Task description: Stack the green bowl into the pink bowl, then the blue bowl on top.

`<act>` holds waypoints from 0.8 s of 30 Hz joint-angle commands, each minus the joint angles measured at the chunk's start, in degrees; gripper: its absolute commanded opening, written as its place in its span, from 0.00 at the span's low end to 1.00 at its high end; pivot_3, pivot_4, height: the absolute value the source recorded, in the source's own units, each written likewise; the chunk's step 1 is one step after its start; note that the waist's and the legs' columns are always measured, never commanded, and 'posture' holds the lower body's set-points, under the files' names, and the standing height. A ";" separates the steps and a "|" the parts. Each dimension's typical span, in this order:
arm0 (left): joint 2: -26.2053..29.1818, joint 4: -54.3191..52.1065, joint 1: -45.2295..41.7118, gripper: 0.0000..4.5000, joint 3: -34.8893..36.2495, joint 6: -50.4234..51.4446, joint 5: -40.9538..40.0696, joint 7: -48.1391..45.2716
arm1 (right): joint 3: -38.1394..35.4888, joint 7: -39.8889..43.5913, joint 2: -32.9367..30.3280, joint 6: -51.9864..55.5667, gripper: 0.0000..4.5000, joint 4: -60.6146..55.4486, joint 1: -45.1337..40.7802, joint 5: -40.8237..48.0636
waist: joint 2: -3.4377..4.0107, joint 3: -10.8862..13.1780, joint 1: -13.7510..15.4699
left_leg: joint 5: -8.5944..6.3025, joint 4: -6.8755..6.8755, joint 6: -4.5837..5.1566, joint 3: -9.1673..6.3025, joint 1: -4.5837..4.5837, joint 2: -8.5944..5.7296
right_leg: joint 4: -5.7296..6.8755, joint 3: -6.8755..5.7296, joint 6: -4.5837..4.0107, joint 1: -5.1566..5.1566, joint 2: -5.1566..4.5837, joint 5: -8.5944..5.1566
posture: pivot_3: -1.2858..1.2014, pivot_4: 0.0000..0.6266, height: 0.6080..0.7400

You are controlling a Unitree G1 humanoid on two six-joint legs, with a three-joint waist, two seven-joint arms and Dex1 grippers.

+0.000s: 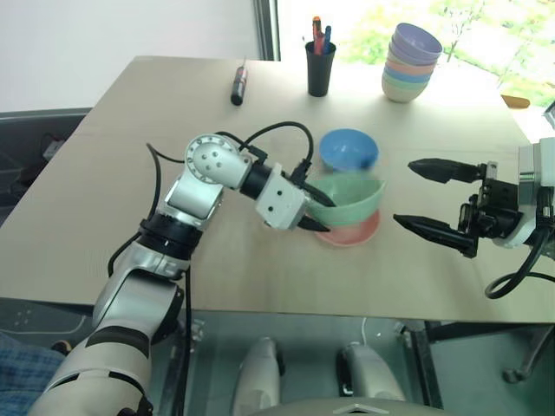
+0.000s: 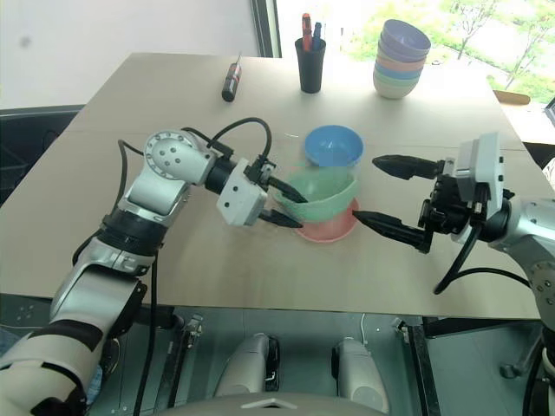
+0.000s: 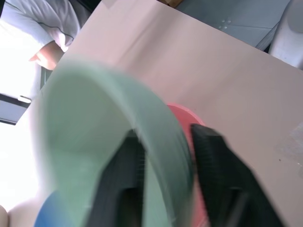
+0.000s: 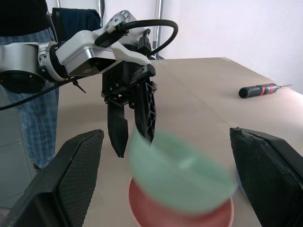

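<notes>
Presently the left tool (image 2: 284,206) straddles the blurred green bowl's (image 2: 323,195) rim, grip uncertain; pink bowl (image 2: 334,229) mostly hidden beneath. Right tool (image 2: 379,191) spread, empty.

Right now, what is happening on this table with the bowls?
The robot's left hand has the green bowl by its rim, one finger inside and one outside, just over the pink bowl on the table. The green bowl looks blurred and tilted, so it is probably dropping in. The blue bowl waits behind them. The right hand hovers open beside them.
</notes>
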 commanded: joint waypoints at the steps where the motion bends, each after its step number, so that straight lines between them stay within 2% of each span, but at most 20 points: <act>1: -0.72 -0.85 -0.72 0.82 2.70 5.29 -3.56 1.75 | -0.86 -0.23 -0.76 -0.94 1.00 -1.20 -0.24 0.35 | 0.00 0.00 -0.01 | 0.00 0.00 0.00 0.00 0.00 0.00 | 0.00 0.00 0.00 0.01 0.00 0.00 | 0.52 0.24 1.00; 8: 1.46 -3.41 2.41 0.82 9.56 26.99 -12.75 5.80 | 0.74 -0.21 -1.70 -0.54 1.00 -0.16 -1.06 -1.47 | 0.01 0.00 -0.43 | 0.00 0.00 0.00 -0.02 0.02 0.01 | 0.03 -0.01 0.01 0.00 0.01 -0.01 | 0.52 0.24 1.00; 13: 3.01 -6.46 5.82 0.82 17.09 42.78 -19.31 14.15 | 6.33 -2.36 -4.46 -1.62 1.00 5.37 -3.61 -11.50 | 0.01 0.00 -0.88 | 0.00 0.03 0.00 -0.03 0.02 0.02 | 0.05 -0.03 0.01 0.01 0.00 -0.01 | 0.52 0.24 1.00; 16: 4.91 -7.73 7.65 0.82 23.66 52.76 -24.43 20.25 | 11.77 -2.30 -5.78 -4.85 1.00 12.67 -8.31 -19.87 | 0.02 0.01 -1.41 | 0.00 0.06 0.00 -0.04 0.02 0.02 | 0.06 -0.04 0.01 0.01 0.00 -0.01 | 0.52 0.24 1.00; 19: 6.59 -9.66 9.89 0.82 28.06 58.18 -27.94 23.21 | 17.36 -0.15 -5.88 -10.36 1.00 19.88 -14.24 -27.25 | 0.06 0.03 -1.76 | 0.00 0.05 0.00 0.02 0.06 0.04 | 0.11 0.02 0.01 -0.04 0.02 -0.01 | 0.52 0.24 1.00; 24: 7.98 -16.28 16.29 0.82 33.01 64.24 -32.71 27.11 | 29.86 5.41 -3.98 -29.65 1.00 38.60 -26.66 -43.67 | 0.06 0.05 -1.68 | 0.01 -0.01 -0.01 0.08 0.03 0.05 | 0.05 0.05 0.00 -0.08 0.01 -0.01 | 0.52 0.24 1.00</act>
